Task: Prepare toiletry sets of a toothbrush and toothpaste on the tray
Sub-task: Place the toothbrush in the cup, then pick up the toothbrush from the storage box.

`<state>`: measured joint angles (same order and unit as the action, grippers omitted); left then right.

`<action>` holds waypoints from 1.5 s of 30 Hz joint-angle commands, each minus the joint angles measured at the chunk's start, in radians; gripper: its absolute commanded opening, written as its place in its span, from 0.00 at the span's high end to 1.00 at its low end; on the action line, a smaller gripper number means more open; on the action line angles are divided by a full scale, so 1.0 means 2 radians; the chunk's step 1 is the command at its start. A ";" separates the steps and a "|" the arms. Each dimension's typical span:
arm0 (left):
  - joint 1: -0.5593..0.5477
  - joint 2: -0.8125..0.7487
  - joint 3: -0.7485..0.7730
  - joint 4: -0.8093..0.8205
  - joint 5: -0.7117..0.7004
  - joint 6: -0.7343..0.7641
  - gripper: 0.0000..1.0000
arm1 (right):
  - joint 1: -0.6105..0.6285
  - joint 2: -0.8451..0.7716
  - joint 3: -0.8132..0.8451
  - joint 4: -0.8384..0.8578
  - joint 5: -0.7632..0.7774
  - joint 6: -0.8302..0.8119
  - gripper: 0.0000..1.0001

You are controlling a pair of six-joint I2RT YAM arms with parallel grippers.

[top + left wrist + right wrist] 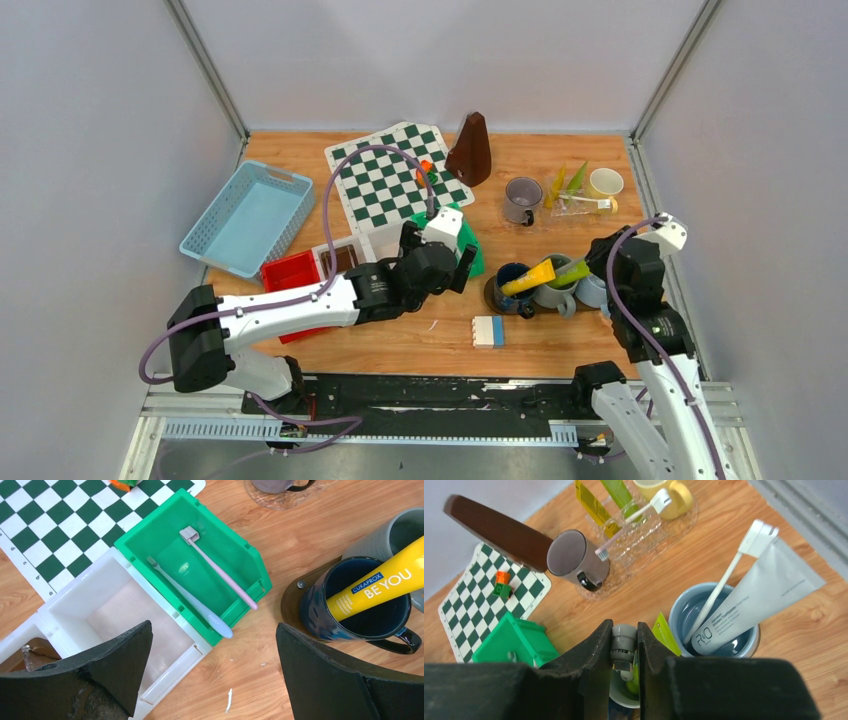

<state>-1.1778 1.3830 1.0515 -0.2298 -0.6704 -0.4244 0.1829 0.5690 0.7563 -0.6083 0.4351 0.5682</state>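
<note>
While both arms hang over it, table (430, 345): wood top.
chessboard (385, 180): green-white mat, far centre.
basket (247, 217): light blue, far left, well apart from the mugs.
bins: red bin (290, 272), white bin (100, 610), green bin (240, 555), in a row, each touching the next.
left gripper (214, 627): jaws spread wide, gripping nothing, above the seam between white bin and green bin.
brown wedge (470, 150): upright, at the chessboard's right corner.
tray (649, 535): clear, far right. Pale yellow mug (605, 183) on it, grey mug (522, 198) at its left end. Yellow tube (556, 185) and green tube (577, 177) stick up between them; what props them, cannot tell. White toothbrush (585, 203) lies across.
right gripper (624, 630): jaws pinching grey-capped toothbrush (623, 647), directly over grey-green mug (553, 292).
dark blue mug (360, 605): on a dark coaster, just beside the left gripper's right finger, not touching.
light blue mug (714, 625): just on the near side of the right gripper's fingers.
Curaprox tube (380, 587): yellow, leaning out of the dark blue mug; reads "CURAPROX BE YOU".
pale grey tube (759, 595): in the light blue mug with a white capped toothbrush (724, 580); big letters "R" and "O", small print unreadable.
second green tube (666, 635): in the grey-green mug, touching the right gripper's finger.
pink toothbrush (225, 575): in the green bin, grey head cap, ahead of the open left jaws.
pale blue toothbrush (190, 597): beside it, handle end overhanging the rim.
blue-white block (489, 331): on the table, near edge.
</note>
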 commanded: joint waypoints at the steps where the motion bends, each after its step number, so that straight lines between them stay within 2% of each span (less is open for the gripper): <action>1: 0.006 -0.020 -0.002 -0.006 0.004 -0.036 0.00 | 0.001 0.017 -0.017 0.022 -0.033 0.028 1.00; 6: 0.011 -0.021 -0.006 -0.008 0.008 -0.049 0.00 | 0.001 0.028 -0.031 0.023 -0.046 0.042 0.91; 8: 0.013 -0.020 -0.004 -0.009 0.011 -0.053 0.00 | 0.001 0.027 -0.033 0.022 -0.046 0.043 0.79; 10: 0.015 -0.018 -0.001 -0.014 0.011 -0.059 0.00 | 0.001 0.023 -0.029 0.018 -0.040 0.041 0.63; 12: 0.017 -0.015 0.003 -0.019 0.013 -0.065 0.00 | 0.001 0.019 -0.020 0.013 -0.032 0.035 0.53; 18: 0.025 0.004 0.026 -0.048 0.018 -0.095 0.00 | 0.001 0.001 0.016 -0.006 0.000 0.007 0.28; 21: 0.031 0.016 0.047 -0.065 0.021 -0.114 0.01 | 0.001 -0.012 0.029 -0.011 0.017 -0.007 0.18; 26: 0.044 0.059 0.093 -0.120 0.029 -0.146 0.06 | 0.001 -0.043 0.041 -0.010 0.043 -0.026 0.14; 35: 0.062 0.176 0.220 -0.231 0.054 -0.199 0.31 | 0.001 -0.074 0.023 -0.006 0.057 -0.045 0.13; 40: 0.086 0.218 0.252 -0.227 0.086 -0.212 0.43 | 0.001 -0.089 0.008 -0.003 0.057 -0.049 0.11; 45: 0.113 0.260 0.270 -0.222 0.111 -0.218 0.48 | 0.001 -0.107 -0.002 0.005 0.059 -0.057 0.11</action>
<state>-0.9947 1.8553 1.5330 -0.6659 -0.4915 -0.8177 0.1829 0.3843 0.7628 -0.6392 0.5339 0.4919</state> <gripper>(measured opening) 0.532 0.887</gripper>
